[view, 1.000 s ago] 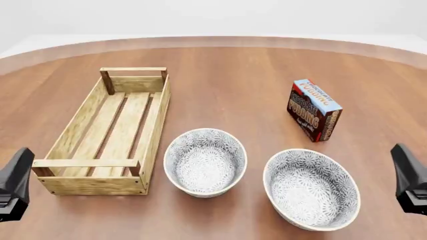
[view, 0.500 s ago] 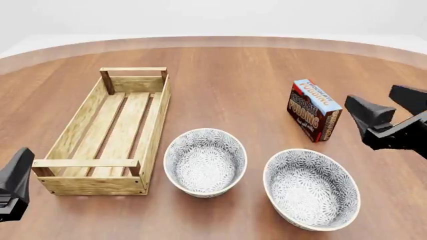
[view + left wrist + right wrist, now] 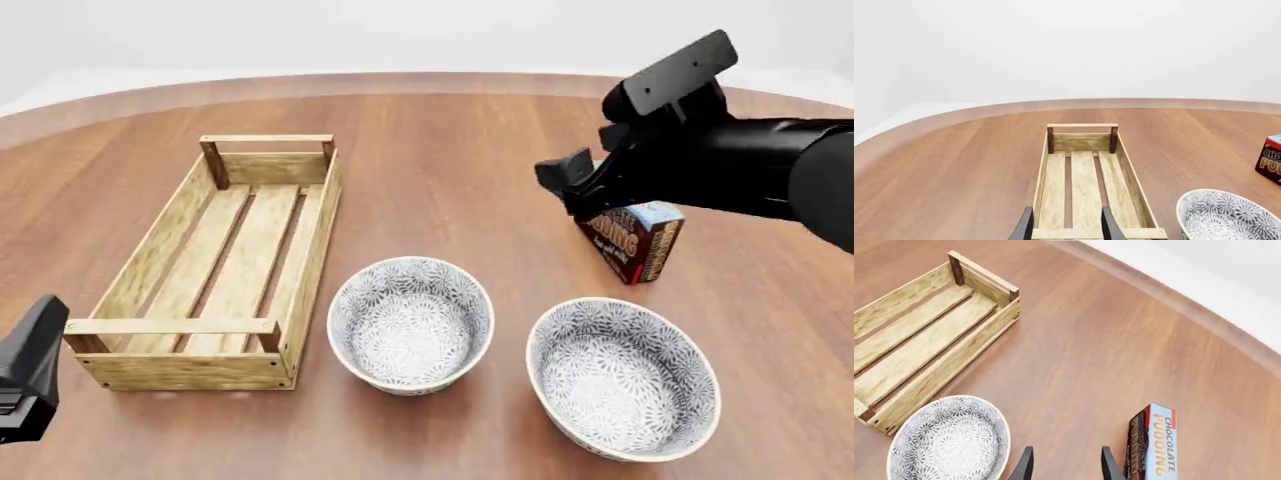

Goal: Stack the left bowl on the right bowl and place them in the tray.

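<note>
Right gripper swung up over the pudding box, fingers apart, holding nothing. Left gripper parked, spread, empty.

Chocolate pudding box half behind the right arm; left-wrist bowl cropped.

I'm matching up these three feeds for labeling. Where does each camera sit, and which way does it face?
Front view: fixed above the arms' side, looking forward and down at the tray, left bowl, right bowl; shows the right end effector and left end effector.
Left wrist view: behind its fingertips, facing along the tray.
Right wrist view: looking down past its fingertips beside the pudding box.
All three share the tray and left bowl.
</note>
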You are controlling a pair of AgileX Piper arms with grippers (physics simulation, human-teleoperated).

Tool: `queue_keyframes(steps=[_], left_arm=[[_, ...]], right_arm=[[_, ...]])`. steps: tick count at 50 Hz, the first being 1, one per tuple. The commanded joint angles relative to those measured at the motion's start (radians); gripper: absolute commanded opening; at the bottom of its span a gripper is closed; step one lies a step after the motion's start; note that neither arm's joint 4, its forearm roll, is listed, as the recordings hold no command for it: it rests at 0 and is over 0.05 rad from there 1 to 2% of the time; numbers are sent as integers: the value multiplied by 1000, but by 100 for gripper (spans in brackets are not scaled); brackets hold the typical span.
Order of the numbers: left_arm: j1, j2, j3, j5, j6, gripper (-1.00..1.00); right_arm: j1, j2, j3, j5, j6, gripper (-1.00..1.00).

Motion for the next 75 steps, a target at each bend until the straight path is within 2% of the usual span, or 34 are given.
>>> queue_keyframes(steps=[1,5,7,12,16,22,26,33,41,51,75], left_arm=[[0,0,0,0,0,100],[0,0,0,0,0,100],[0,0,0,0,0,100],[0,0,0,0,0,100],[0,0,0,0,0,100],[0,0,0,0,0,100],[0,0,0,0,0,100],[0,0,0,0,0,100],[0,0,0,0,0,100],[0,0,0,0,0,100],[0,0,0,0,0,100]], right_arm=[[74,180,-141,81,-32,100],[98,233,-163,82,-32,100],[126,263,-180,89,4,100],[159,317,-201,98,18,100],[141,384,-231,95,4,100],[144,439,-261,106,16,100],[146,487,-280,109,44,100],[128,543,-283,98,34,100],[127,564,-286,94,46,100],[176,611,-254,53,85,100],[196,636,-224,17,111,100]])
